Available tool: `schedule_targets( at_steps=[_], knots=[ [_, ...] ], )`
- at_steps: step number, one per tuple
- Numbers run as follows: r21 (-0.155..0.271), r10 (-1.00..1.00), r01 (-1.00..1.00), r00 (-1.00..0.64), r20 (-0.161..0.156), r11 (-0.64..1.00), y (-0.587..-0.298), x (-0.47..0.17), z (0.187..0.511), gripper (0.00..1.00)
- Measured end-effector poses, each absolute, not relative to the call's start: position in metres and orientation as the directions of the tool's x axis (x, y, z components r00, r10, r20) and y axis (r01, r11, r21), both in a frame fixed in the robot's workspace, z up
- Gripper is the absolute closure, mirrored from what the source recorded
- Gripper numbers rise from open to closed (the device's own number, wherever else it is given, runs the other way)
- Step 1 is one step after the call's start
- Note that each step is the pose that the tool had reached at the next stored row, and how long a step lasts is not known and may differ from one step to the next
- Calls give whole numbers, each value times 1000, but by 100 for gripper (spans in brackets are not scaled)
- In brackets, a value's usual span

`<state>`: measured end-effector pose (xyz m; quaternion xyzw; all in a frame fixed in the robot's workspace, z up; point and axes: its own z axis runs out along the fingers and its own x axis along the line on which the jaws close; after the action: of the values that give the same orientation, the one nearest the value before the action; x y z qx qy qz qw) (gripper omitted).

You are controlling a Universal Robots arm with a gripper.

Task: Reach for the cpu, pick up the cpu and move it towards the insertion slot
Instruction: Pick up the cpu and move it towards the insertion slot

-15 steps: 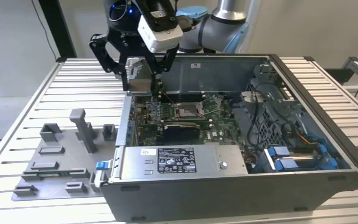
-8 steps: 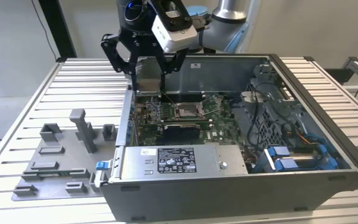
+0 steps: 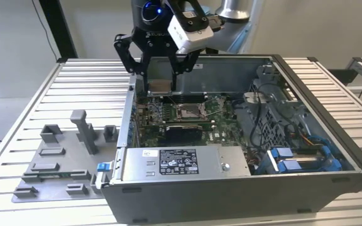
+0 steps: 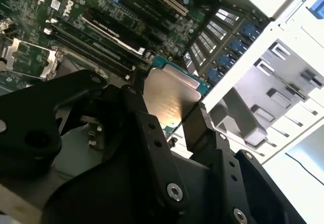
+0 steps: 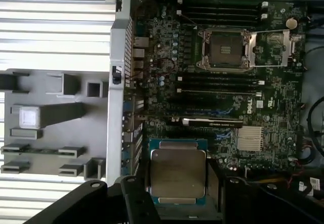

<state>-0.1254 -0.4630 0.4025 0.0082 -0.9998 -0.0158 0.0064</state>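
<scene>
My gripper [image 3: 160,87] hangs over the back of the open computer case [image 3: 231,200], towards the exterior view's left, and is shut on the cpu [image 3: 160,85]. The cpu is a flat square chip with a silvery face and a green rim; its face is plain in both wrist views [image 4: 169,98] [image 5: 177,172], between black fingers [image 4: 144,127]. The insertion slot [image 3: 187,111] is a silvery-framed socket with a brownish centre on the green board, below and a little to the exterior view's right of the held chip. The slot lies uncovered in the first wrist view [image 5: 223,49] [image 4: 28,57].
A grey fixture plate [image 3: 61,162] with upright blocks lies outside the case on the exterior view's left. Inside the case are a boxed power supply [image 3: 175,162], a black card [image 3: 181,134] and blue-tabbed drive bays [image 3: 300,160] with cables. The case walls ring the board.
</scene>
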Motion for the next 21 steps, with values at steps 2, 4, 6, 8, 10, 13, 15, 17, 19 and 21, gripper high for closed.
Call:
schedule_targets(
  at_steps=[2,4,6,8,10,13,15,17,19,21],
  knots=[
    [32,-17,-16,-1000,12,999,-463,-121,402,100],
    [32,-17,-16,-1000,13,999,-463,-117,403,100],
    [32,-17,-16,-1000,13,999,-463,-113,403,100],
    [32,-17,-16,-1000,13,999,-463,-110,403,100],
    [32,-17,-16,-1000,13,999,-463,-106,403,100],
    [32,-17,-16,-1000,13,999,-463,-100,403,100],
    [32,-17,-16,-1000,13,999,-463,-97,403,100],
    [32,-17,-16,-1000,12,999,-463,-94,403,100],
    [32,-17,-16,-1000,13,999,-463,-91,403,100],
    [32,-17,-16,-1000,13,999,-463,-88,403,100]
  ],
)
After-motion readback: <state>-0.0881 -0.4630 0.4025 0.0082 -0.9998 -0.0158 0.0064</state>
